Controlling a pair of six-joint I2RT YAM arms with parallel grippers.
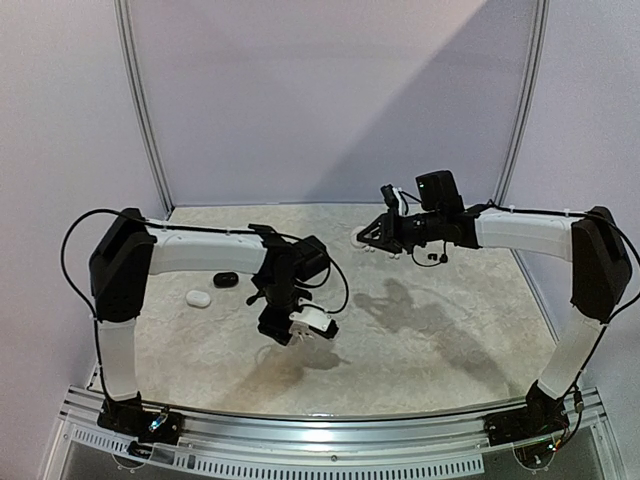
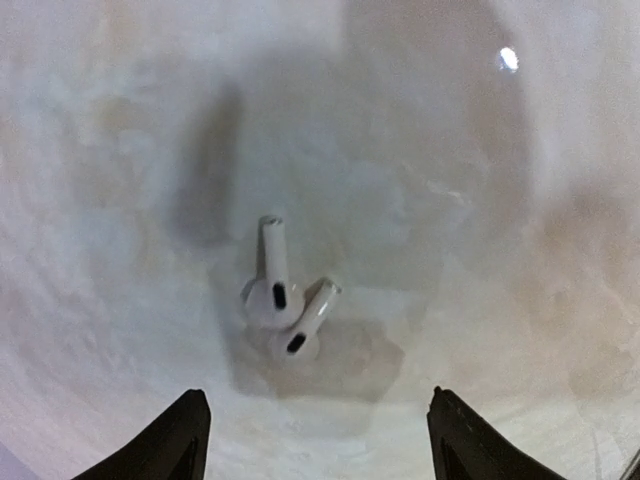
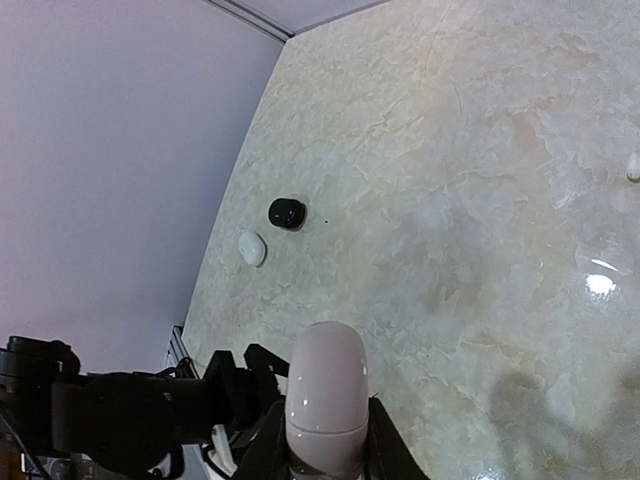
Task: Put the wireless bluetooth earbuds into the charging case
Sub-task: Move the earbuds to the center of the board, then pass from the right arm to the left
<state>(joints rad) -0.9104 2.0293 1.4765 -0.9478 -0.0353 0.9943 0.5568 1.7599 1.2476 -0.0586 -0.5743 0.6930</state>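
Two white stemmed earbuds lie touching each other on the marble table, just ahead of my left gripper. That gripper is open, its black fingertips wide apart with nothing between them, and it points down at the table. My right gripper is shut on a closed white charging case, held above the table at the back. From above, the left gripper's body hides the earbuds.
A black case and a small white case lie near the table's left side. A small white object shows at the right wrist view's edge. White walls close the back and sides.
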